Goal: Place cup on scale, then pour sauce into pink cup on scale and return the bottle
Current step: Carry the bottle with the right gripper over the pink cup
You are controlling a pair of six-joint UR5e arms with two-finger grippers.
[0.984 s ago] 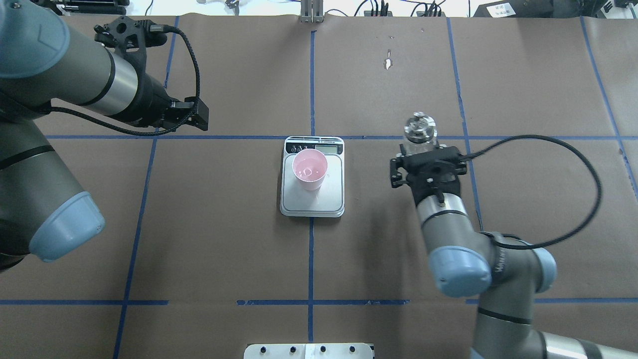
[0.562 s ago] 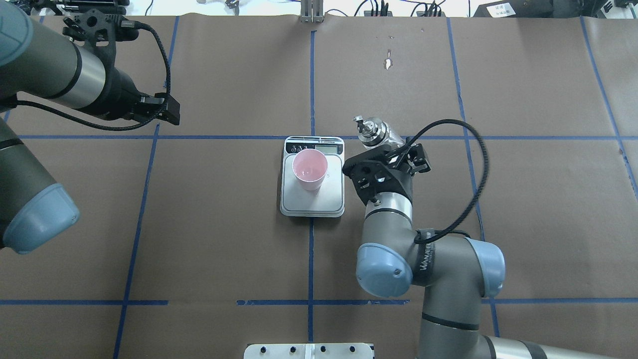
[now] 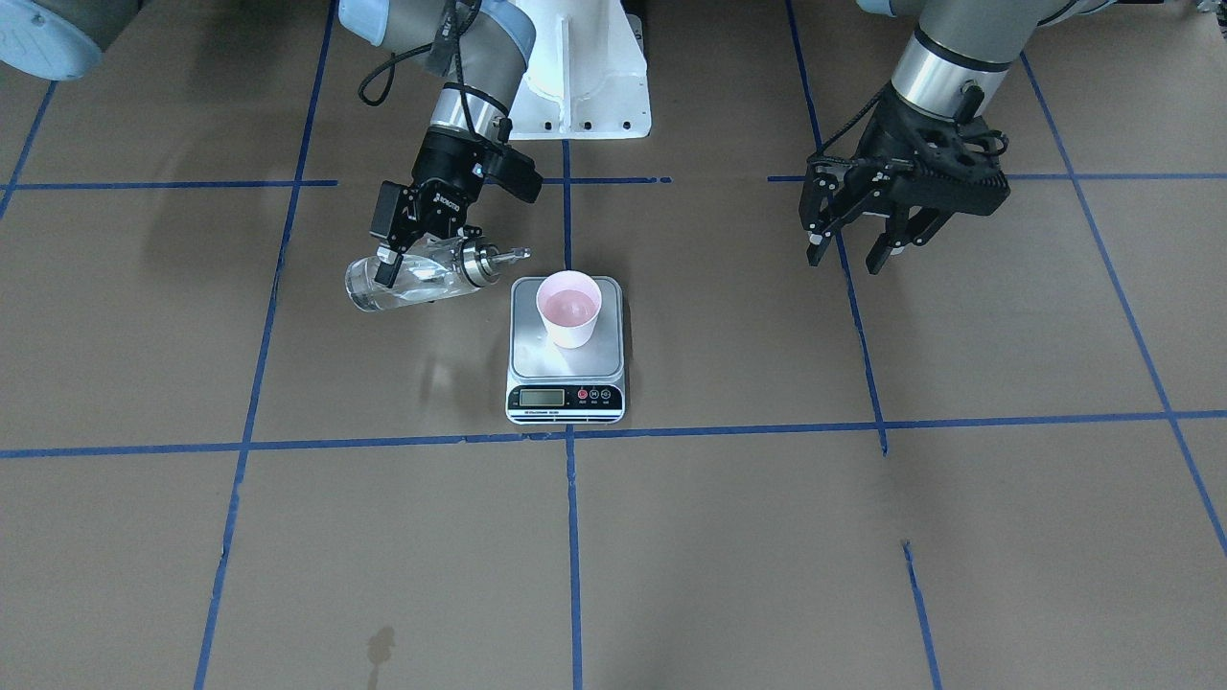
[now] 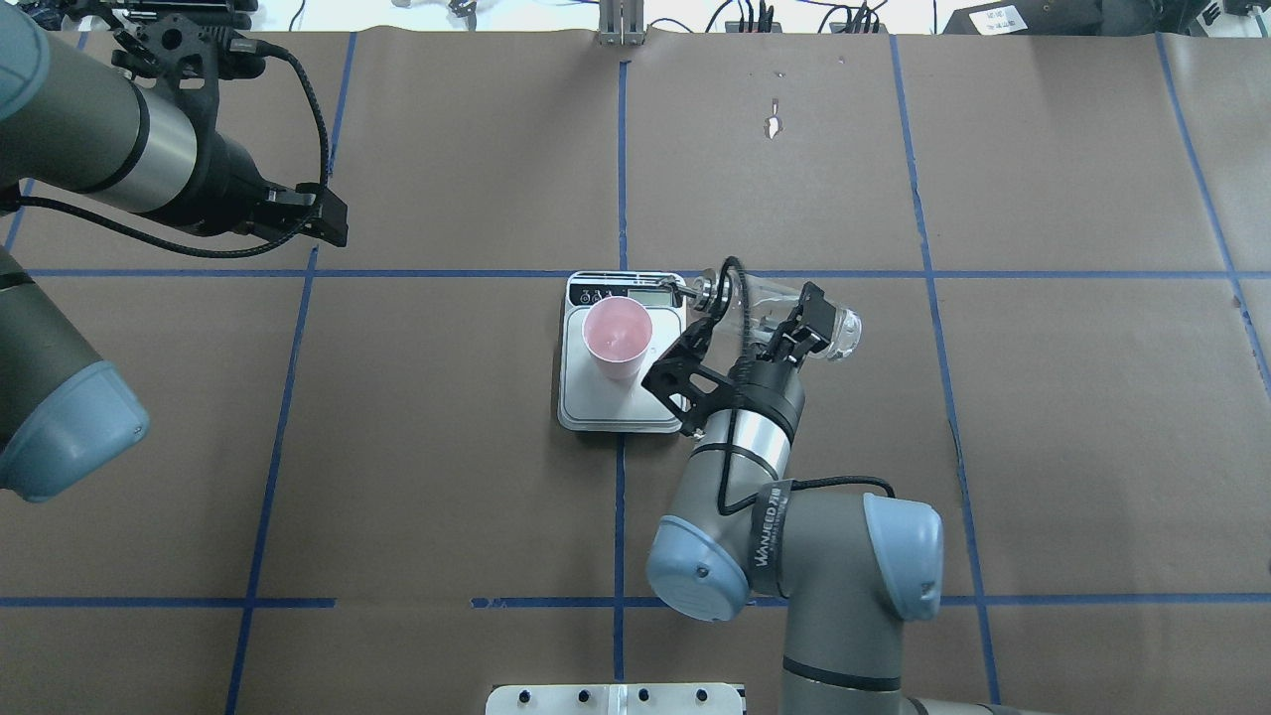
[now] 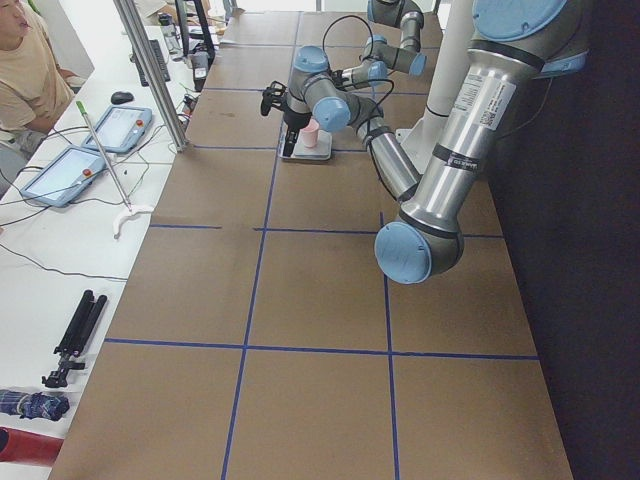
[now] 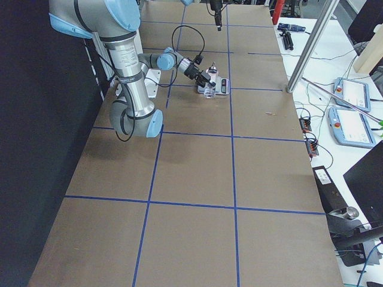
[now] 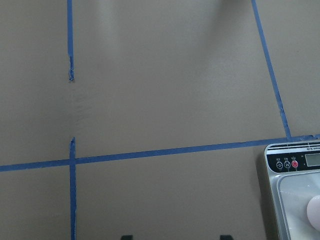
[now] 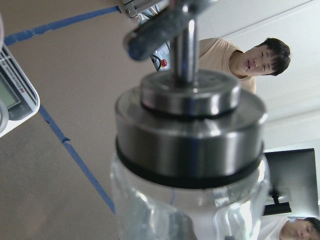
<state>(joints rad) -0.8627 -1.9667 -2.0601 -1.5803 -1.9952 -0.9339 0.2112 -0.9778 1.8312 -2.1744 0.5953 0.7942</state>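
The pale pink cup [image 3: 568, 309] [image 4: 617, 336] stands upright on the silver scale [image 3: 537, 359] [image 4: 621, 402], toward its display end. My right gripper [image 3: 414, 257] [image 4: 782, 333] is shut on the clear glass bottle [image 3: 407, 286] [image 4: 842, 333], which lies tilted almost level. Its metal spout [image 3: 518, 255] points at the cup from beside the rim, and I see no stream. The right wrist view is filled by the bottle's silver cap [image 8: 190, 130]. My left gripper [image 3: 853, 251] [image 4: 333, 220] hangs open and empty, well off to the side of the scale [image 7: 295, 165].
Blue tape lines divide the brown paper table. The white robot base [image 3: 585, 96] sits on the near side of the scale. A side table with tablets [image 5: 120, 125] and a seated person [image 5: 25, 70] runs along the far edge, and a metal post [image 6: 311, 45] stands there.
The right arm swung left toward the scale and tipped the bottle from upright to nearly level, spout toward the cup. The left arm pulled back further left.
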